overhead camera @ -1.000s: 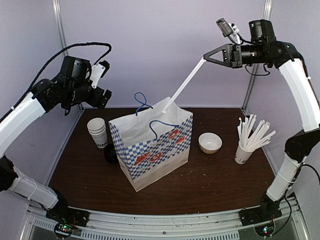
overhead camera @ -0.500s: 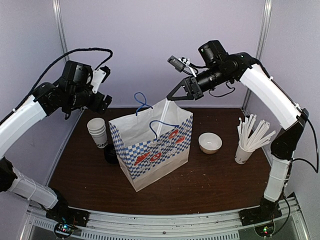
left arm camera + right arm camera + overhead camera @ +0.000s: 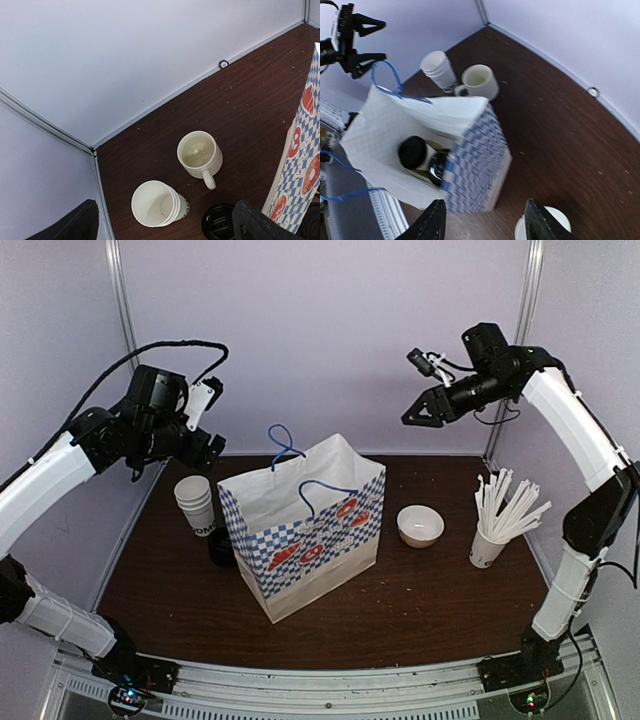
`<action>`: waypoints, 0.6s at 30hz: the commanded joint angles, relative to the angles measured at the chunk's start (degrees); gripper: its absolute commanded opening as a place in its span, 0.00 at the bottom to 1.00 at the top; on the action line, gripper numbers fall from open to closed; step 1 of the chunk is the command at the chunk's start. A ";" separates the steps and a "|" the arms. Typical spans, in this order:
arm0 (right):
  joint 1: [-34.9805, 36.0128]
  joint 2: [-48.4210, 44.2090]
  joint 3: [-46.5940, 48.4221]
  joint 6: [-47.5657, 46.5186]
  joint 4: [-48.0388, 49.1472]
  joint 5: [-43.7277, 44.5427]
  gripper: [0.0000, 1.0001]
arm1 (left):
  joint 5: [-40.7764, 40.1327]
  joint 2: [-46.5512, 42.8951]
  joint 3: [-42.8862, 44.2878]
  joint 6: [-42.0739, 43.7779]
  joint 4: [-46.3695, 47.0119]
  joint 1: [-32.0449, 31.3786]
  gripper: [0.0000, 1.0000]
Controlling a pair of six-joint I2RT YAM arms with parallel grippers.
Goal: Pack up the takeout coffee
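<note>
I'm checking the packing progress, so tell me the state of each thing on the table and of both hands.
paper bag: upright, top open
takeout coffee: lidded, inside the bag
cup stack: upright, nested, unlidded
mug: upright, empty
black lid: flat on the table
bowl: upright
straw cup: upright, filled with straws
left hand: open, empty
right hand: open, empty

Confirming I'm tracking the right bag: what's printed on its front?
The bag is blue-and-white checked with red shapes above, white below; best in top external view.
</note>
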 commanded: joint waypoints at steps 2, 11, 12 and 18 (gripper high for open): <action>-6.79 -12.54 -12.17 -10.48 -5.07 15.34 0.52 | -0.69 -1.23 -1.27 0.40 3.18 0.28 0.98; -13.94 -27.16 -31.29 -14.56 -5.82 25.12 0.36 | 6.08 -3.28 0.80 -2.23 3.03 0.36 0.98; -14.19 -27.60 -31.85 -14.49 -6.58 25.67 0.35 | 5.82 -3.29 0.92 -2.22 3.09 0.36 0.98; -16.71 -27.36 -33.50 -12.13 -6.35 29.18 0.30 | 5.64 -3.40 0.22 -2.08 4.02 0.36 0.98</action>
